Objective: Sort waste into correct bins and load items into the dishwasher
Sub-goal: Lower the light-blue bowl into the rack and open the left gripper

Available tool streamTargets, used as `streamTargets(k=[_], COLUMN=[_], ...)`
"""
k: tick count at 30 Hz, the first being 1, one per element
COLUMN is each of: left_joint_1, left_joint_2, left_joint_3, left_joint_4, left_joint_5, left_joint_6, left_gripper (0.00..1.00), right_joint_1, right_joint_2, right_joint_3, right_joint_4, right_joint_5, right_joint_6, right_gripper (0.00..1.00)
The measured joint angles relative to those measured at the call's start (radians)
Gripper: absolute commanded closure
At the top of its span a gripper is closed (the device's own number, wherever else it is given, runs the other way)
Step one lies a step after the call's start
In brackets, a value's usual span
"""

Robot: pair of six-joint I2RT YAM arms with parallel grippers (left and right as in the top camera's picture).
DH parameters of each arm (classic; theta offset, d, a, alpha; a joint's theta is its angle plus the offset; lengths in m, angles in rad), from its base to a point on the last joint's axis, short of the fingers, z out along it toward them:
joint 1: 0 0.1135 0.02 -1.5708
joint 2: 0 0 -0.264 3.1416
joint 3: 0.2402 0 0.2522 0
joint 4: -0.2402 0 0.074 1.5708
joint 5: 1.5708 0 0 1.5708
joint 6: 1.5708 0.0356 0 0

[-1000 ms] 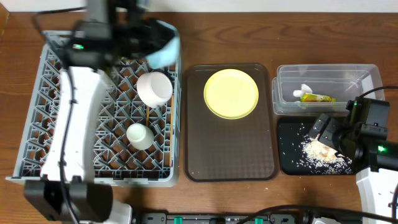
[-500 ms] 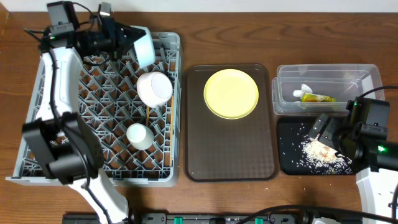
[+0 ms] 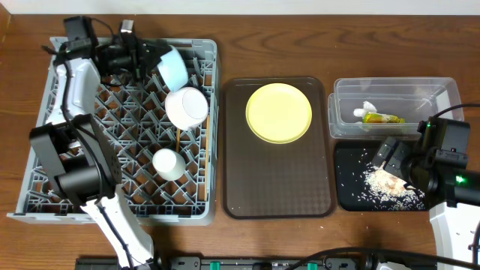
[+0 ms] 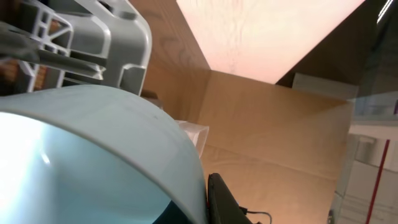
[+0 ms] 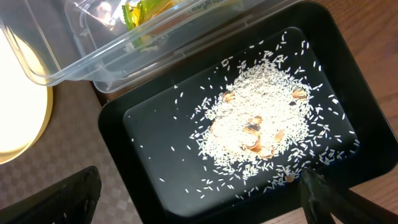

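Note:
My left gripper (image 3: 152,60) is shut on the rim of the light blue bowl (image 3: 173,68), which tilts on its side over the far edge of the grey dish rack (image 3: 45,150). In the left wrist view the bowl (image 4: 93,155) fills the lower left, its rim pinched at the gripper (image 4: 200,208). A white bowl (image 3: 186,106) and a white cup (image 3: 166,163) sit in the rack. The yellow plate (image 3: 279,112) lies on the brown tray (image 3: 277,187). My right gripper (image 3: 394,161) hangs open over the black tray (image 3: 349,195) of rice (image 5: 261,130), nothing between its fingers (image 5: 68,199).
The clear tub (image 3: 442,90) behind the black tray holds the yellow-green wrapper (image 3: 382,118) and a white scrap (image 3: 367,107). A thin wooden stick (image 3: 177,139) lies in the rack between bowl and cup. The brown tray stands between rack and bins.
The left arm has swung from over the rack to its far left corner, carrying the blue bowl left and down toward the pegs. The right arm has not moved.

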Motion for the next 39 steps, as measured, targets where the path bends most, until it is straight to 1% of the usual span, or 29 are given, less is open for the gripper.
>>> streamTargets(k=[3,6,10,12,15,17,20,21,22,25,26,30,32,35,39], left_joint_1=[0.019,0.042,0.071,0.087,0.119,0.137,0.163,0.172,0.180,0.207,0.217,0.253,0.269,0.285,0.280], left_joint_2=[0.000,0.000,0.001,0.002,0.002,0.005,0.010,0.011,0.012,0.012,0.012,0.012,0.008,-0.037,-0.198], left_joint_3=[0.000,0.000,-0.002,-0.002,-0.002,-0.005,-0.013,-0.014,-0.015,-0.015,-0.015,-0.015,-0.015,-0.024,-0.032], left_joint_4=[-0.002,-0.029,-0.095,-0.123,-0.173,-0.203,-0.231,-0.237,-0.241,-0.254,-0.258,-0.288,-0.320,-0.362,-0.403], left_joint_5=[-0.003,-0.012,-0.047,-0.069,-0.100,-0.129,-0.158,-0.165,-0.170,-0.179,-0.181,-0.192,-0.217,-0.296,-0.451], left_joint_6=[0.000,0.013,0.051,0.071,0.108,0.133,0.156,0.161,0.169,0.172,0.175,0.180,0.183,0.188,0.189], left_gripper=[0.90,0.89,0.88,0.85,0.83,0.72,0.62,0.53,0.47,0.38,0.36,0.35,0.32,0.30,0.29], right_joint_1=[0.000,0.000,0.000,0.000,0.000,0.000,0.000,0.000,0.000,0.000,0.000,0.000,0.000,0.000,0.000], right_joint_2=[0.000,0.000,0.000,0.000,0.000,0.000,0.000,0.000,0.000,0.000,0.000,0.000,0.000,0.000,0.000], right_joint_3=[0.000,0.000,0.000,0.000,0.000,0.000,0.000,0.000,0.000,0.000,0.000,0.000,0.000,0.000,0.000], right_joint_4=[0.000,0.000,0.000,0.000,0.000,0.000,0.000,0.000,0.000,0.000,0.000,0.000,0.000,0.000,0.000], right_joint_5=[0.000,0.000,0.000,0.000,0.000,0.000,0.000,0.000,0.000,0.000,0.000,0.000,0.000,0.000,0.000], right_joint_6=[0.000,0.000,0.000,0.000,0.000,0.000,0.000,0.000,0.000,0.000,0.000,0.000,0.000,0.000,0.000], right_gripper=[0.01,0.01,0.01,0.01,0.01,0.01,0.01,0.01,0.01,0.01,0.01,0.01,0.01,0.01,0.01])
